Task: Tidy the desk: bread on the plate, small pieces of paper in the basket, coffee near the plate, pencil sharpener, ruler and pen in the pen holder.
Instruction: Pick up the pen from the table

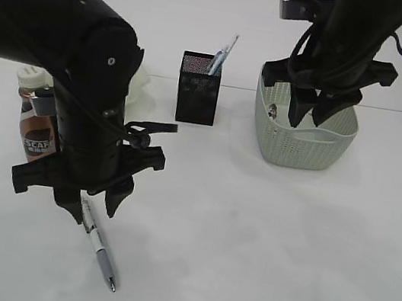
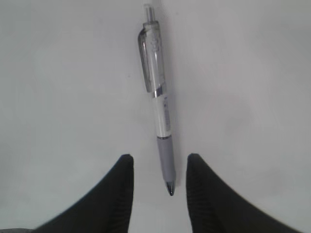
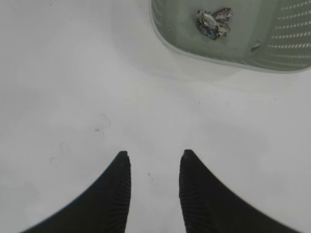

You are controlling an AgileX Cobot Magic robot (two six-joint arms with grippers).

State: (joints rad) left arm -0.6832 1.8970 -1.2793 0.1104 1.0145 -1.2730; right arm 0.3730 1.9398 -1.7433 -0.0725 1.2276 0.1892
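On the large plain white desk lay a retractable pen with a clear plastic upper barrel, a white middle and a ribbed grey rubber grip. Its tip pointed into the gap between the matte black, finely ridged fingers of the left gripper, whose jaws stood partly apart on either side of the tip and held nothing. In the exterior view the pen stretched out from under the left gripper. Behind that arm stood a small brown and silver plastic coffee bottle with a white cap; its dark label showed pale letters, partly hidden and not fully readable. A small black square pen holder with a dotted mesh pattern stood mid-desk, a slim clear item leaning out of it. The right gripper hung over the bare desk in front of the pale sage-green perforated plastic basket, jaws partly apart and empty. A crumpled scrap of printed paper lay on the basket's smooth floor.
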